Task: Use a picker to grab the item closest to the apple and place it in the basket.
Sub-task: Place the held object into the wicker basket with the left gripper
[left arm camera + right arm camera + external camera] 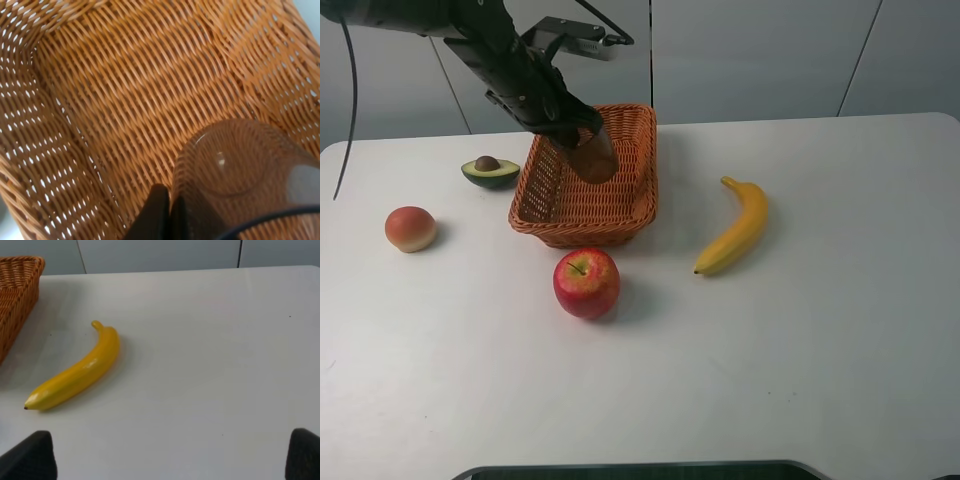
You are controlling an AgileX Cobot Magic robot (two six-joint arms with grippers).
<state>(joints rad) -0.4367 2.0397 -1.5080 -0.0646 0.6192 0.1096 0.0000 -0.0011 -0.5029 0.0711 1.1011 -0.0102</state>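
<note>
The left gripper (pixel 576 126) is clamped on a see-through brown cup (pixel 595 156) and holds it tilted inside the woven basket (pixel 582 232), toward the basket's far wall. Whether the cup's base touches the weave cannot be told. On the white counter (pixel 800 340), the apple (pixel 586 283) sits just in front of the basket, the banana (pixel 735 228) near its right side, the halved avocado (pixel 490 171) just left of it and a peach-coloured fruit (pixel 410 228) farther left. The right gripper (pixel 170 460) has its fingers wide apart with nothing between them, over the counter on the banana's side away from the basket.
</note>
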